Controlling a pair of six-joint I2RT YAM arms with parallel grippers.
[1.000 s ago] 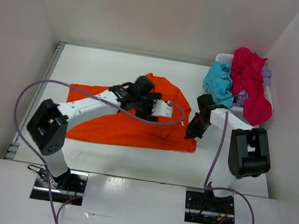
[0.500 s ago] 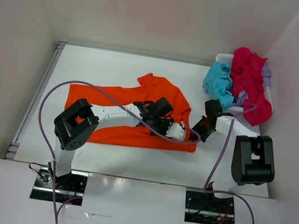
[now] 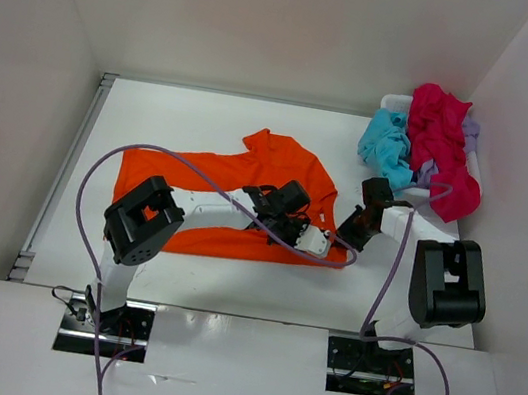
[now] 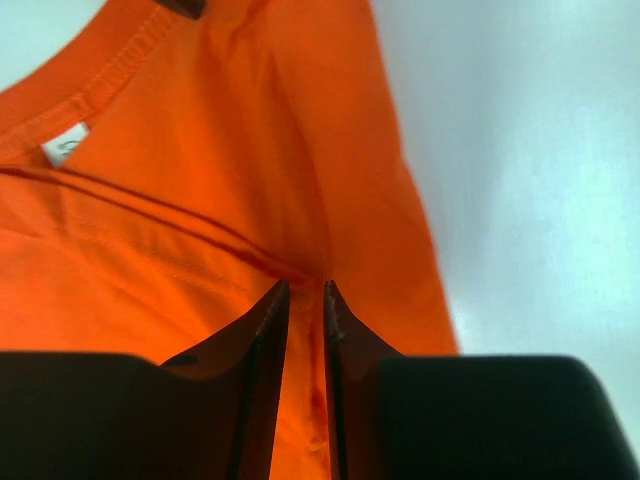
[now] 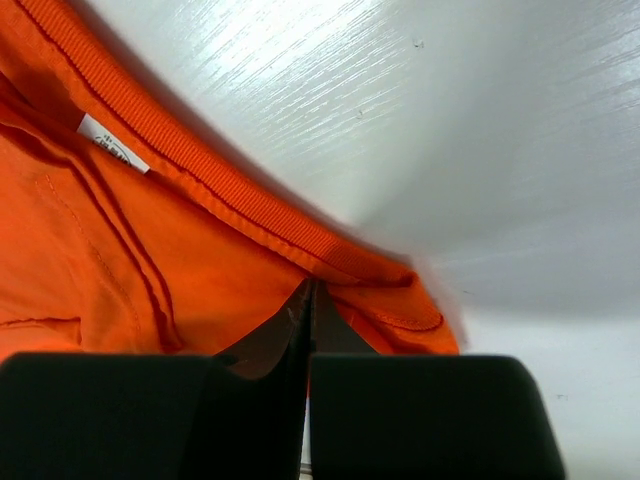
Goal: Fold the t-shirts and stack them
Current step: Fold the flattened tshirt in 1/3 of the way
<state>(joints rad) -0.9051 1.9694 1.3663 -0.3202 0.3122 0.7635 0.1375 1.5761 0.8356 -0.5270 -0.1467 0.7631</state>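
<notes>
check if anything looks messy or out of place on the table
The orange t-shirt lies askew and rumpled, not spread flat, its right edge bunched up. At the far right, the magenta t-shirt, turquoise t-shirt and lavender t-shirt are heaped loosely, spilling over the white basket.

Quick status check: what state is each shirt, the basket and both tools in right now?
orange shirt: partly folded, rumpled.
turquoise shirt: crumpled in basket.
magenta shirt: crumpled, heaped on top.
lavender shirt: crumpled, mostly hidden.
basket: overfilled with shirts.
left tool: slightly open at an orange shirt fold.
right tool: shut on orange shirt's edge.
</notes>
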